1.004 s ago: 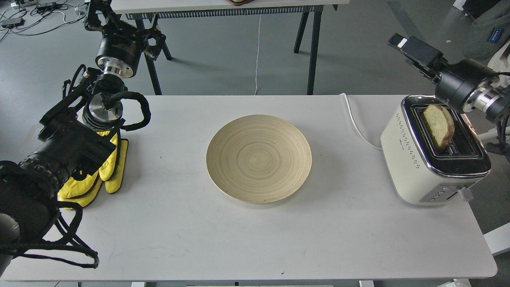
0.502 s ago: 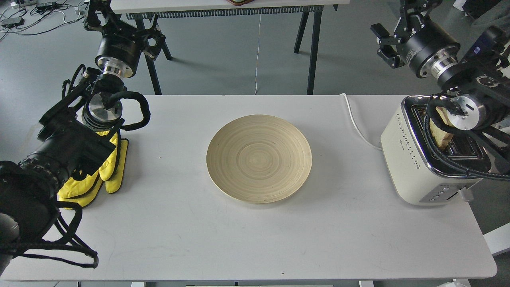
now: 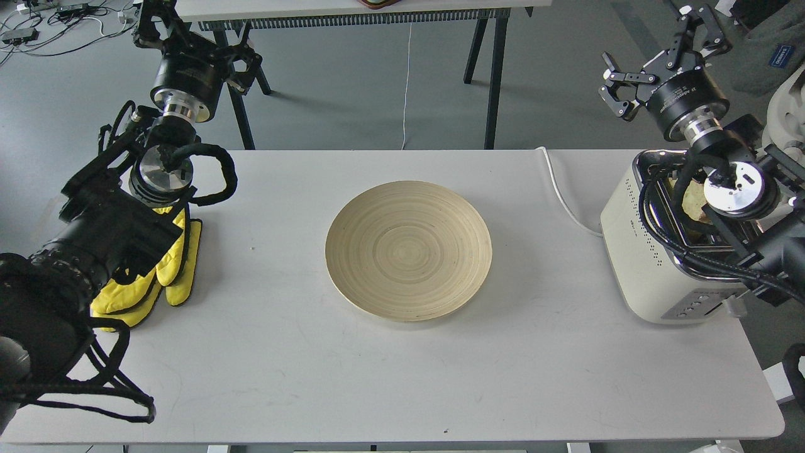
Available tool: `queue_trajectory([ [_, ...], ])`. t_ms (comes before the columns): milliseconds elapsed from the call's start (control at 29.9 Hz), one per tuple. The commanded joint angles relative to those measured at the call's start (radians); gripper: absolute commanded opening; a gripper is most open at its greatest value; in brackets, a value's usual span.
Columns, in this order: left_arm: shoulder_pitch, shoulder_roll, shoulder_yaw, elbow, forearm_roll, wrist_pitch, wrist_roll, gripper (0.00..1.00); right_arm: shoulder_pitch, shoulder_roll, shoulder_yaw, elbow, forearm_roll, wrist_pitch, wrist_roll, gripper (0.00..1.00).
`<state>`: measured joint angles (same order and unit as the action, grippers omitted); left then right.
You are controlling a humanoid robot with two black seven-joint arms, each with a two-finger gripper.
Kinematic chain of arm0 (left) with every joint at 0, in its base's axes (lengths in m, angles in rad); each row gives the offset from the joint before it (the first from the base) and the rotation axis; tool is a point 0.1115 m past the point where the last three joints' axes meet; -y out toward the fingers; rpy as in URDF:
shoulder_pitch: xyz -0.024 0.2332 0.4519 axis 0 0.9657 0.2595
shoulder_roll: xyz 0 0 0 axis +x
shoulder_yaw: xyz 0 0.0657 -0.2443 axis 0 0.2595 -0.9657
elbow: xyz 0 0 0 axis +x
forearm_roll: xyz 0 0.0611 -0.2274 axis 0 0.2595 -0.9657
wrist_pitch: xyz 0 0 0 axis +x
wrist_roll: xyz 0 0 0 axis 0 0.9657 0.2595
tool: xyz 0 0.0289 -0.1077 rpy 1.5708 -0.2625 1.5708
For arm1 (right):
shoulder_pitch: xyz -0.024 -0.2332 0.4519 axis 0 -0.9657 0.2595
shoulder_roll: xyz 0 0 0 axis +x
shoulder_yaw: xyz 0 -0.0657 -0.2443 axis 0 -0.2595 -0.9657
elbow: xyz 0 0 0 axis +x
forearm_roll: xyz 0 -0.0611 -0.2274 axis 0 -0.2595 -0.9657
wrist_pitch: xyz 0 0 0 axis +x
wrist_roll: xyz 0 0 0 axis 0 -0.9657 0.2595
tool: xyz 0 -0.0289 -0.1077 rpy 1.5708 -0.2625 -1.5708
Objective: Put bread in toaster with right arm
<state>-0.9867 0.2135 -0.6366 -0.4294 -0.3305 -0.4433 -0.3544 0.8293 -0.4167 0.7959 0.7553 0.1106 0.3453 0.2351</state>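
The cream-white toaster [image 3: 648, 251] stands at the table's right end. The bread [image 3: 690, 199] sits upright in its slot, and only a tan patch shows behind my right arm's silver joint. My right gripper [image 3: 660, 60] is open and empty, raised above and behind the toaster, apart from the bread. My left gripper [image 3: 192, 44] is up at the far left, beyond the table's back edge, with its fingers spread and holding nothing.
A round bamboo plate [image 3: 352, 214] lies bare at the middle of the white table [image 3: 377, 377]. Yellow gloves [image 3: 170, 267] lie under my left arm. The toaster's white cord [image 3: 560, 195] runs over the back edge. Another table's black legs [image 3: 494, 75] stand behind.
My right gripper has stayed open and moved across at about the same height. The arm's elbow joint has swung over the toaster and now covers most of the bread. The left arm is still.
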Motion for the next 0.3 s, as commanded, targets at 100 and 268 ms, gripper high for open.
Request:
queue_trajectory([
  [100, 0.000, 0.000, 0.000, 0.000, -0.001, 0.000, 0.000, 1.00, -0.007, 0.021, 0.040, -0.010, 0.001, 0.009, 0.001, 1.00],
  [268, 0.002, 0.000, 0.000, 0.000, -0.001, 0.002, 0.000, 1.00, -0.001, 0.022, 0.042, -0.010, 0.001, -0.002, 0.001, 1.00],
])
